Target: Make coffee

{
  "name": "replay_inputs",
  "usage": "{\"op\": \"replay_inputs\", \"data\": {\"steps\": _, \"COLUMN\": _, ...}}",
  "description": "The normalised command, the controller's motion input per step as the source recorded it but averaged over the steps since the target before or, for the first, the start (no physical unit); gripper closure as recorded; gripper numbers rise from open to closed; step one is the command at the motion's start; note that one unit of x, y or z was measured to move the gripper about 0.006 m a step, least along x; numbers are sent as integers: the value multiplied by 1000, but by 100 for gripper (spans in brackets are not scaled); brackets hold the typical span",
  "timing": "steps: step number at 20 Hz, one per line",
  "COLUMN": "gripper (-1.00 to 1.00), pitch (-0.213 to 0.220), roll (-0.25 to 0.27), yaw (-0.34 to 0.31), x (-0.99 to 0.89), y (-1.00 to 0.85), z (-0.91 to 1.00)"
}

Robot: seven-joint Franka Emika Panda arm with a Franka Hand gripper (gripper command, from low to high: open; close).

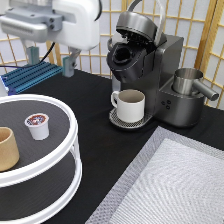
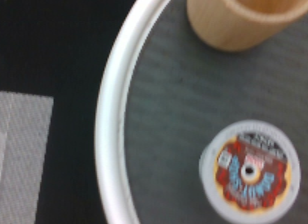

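Note:
The coffee pod [image 1: 37, 125], white with a red-and-blue foil top, stands upright on the top tier of a white round stand [image 1: 73, 131]. The wrist view looks straight down on the pod [image 2: 248, 172]. My gripper [image 1: 50, 61] hangs open high above the stand, at the exterior view's top left, well above the pod and holding nothing. The coffee machine [image 1: 150, 55] stands at the back with its lid raised and its pod chamber open. A white mug [image 1: 131, 105] with a handle sits on the machine's drip tray.
A tan handleless cup [image 1: 6, 148] stands on the same tier, left of the pod, and shows in the wrist view [image 2: 248, 20]. A metal pitcher [image 1: 189, 82] sits right of the machine. A blue rack [image 1: 30, 76] lies behind the stand. A grey mat [image 1: 175, 185] covers the bottom right.

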Motion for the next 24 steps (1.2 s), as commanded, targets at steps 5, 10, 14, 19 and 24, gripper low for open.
{"op": "replay_inputs", "data": {"steps": 5, "gripper": -100, "pitch": -163, "roll": -3, "yaw": -1, "x": -293, "y": -207, "z": -446}}
{"op": "replay_inputs", "data": {"steps": 10, "gripper": -100, "pitch": -145, "roll": -24, "yaw": 6, "x": -166, "y": 12, "z": -430}}
{"op": "replay_inputs", "data": {"steps": 14, "gripper": -100, "pitch": -68, "roll": -11, "yaw": 21, "x": -63, "y": -2, "z": -399}}
{"op": "replay_inputs", "data": {"steps": 19, "gripper": -100, "pitch": -73, "roll": 5, "yaw": 11, "x": -183, "y": -170, "z": -426}}
{"op": "replay_inputs", "data": {"steps": 24, "gripper": -100, "pitch": -30, "roll": 21, "yaw": 2, "x": -322, "y": -203, "z": -363}}
